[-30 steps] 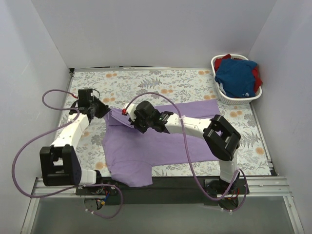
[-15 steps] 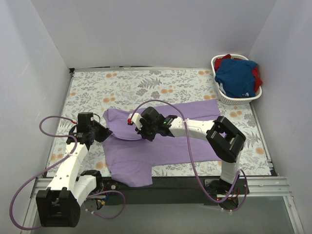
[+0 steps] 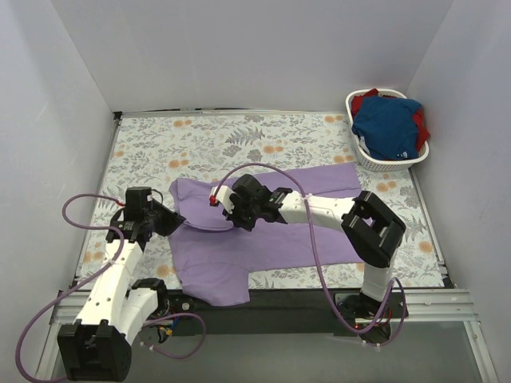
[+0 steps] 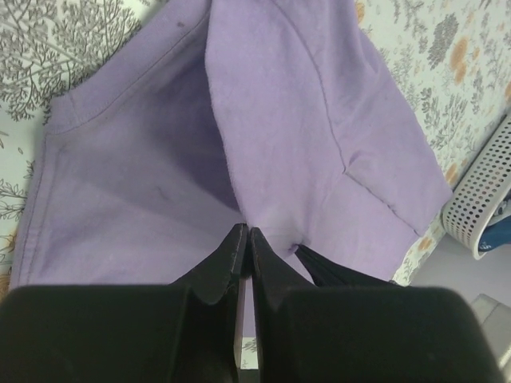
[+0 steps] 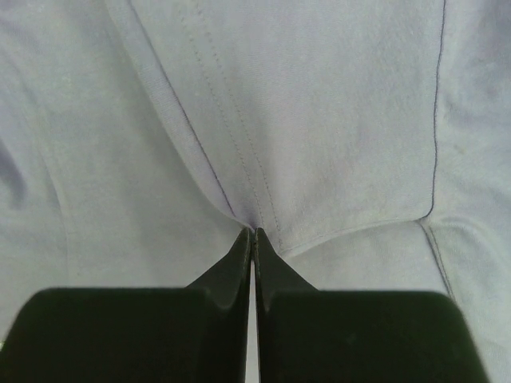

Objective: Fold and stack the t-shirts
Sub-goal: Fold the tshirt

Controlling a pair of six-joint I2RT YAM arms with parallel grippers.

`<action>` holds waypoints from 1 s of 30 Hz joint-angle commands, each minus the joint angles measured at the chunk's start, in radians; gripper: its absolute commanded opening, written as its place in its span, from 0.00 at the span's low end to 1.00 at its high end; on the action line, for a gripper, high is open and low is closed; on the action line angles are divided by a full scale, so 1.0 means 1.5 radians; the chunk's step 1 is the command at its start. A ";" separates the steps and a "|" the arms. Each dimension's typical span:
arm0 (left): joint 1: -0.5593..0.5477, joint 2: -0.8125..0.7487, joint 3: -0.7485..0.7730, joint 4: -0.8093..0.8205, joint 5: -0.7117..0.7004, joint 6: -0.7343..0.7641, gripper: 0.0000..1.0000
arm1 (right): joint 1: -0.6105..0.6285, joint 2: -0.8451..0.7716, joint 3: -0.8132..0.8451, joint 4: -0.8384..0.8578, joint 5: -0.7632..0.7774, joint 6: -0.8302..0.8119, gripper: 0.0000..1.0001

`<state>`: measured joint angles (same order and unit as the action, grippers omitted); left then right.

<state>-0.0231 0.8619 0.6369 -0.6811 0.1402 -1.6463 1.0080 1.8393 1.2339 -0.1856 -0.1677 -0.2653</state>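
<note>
Left pincer [image 4: 243, 233] slid slightly nearer, pinching lavender tee [image 4: 319, 144] edge.

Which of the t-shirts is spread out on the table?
The lavender t-shirt, pinched by the left gripper and right gripper; the blue t-shirt and red t-shirt are bunched in the white basket.

Fingers pressed together at bottom centre, the left gripper [image 4: 249, 233] pinches a fold of the lavender t-shirt [image 4: 319, 136]; white basket [image 4: 481, 198] at right edge.
</note>
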 commanded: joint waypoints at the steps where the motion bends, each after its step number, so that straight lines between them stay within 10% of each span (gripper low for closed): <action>1: -0.009 -0.015 -0.044 -0.021 0.028 -0.015 0.04 | -0.001 0.013 0.000 -0.013 -0.020 -0.008 0.01; 11: 0.002 0.091 0.053 0.051 -0.123 0.032 0.66 | 0.000 0.042 0.006 -0.012 -0.043 -0.014 0.01; 22: 0.014 0.492 0.226 0.215 -0.122 0.099 0.56 | 0.000 0.048 0.012 -0.005 -0.067 -0.015 0.01; 30: 0.035 0.589 0.297 0.225 -0.156 0.133 0.53 | 0.000 0.057 0.024 -0.005 -0.074 -0.013 0.01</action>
<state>0.0128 1.7420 1.0412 -0.3691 -0.0444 -1.4860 1.0077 1.9209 1.2343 -0.1856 -0.2462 -0.2871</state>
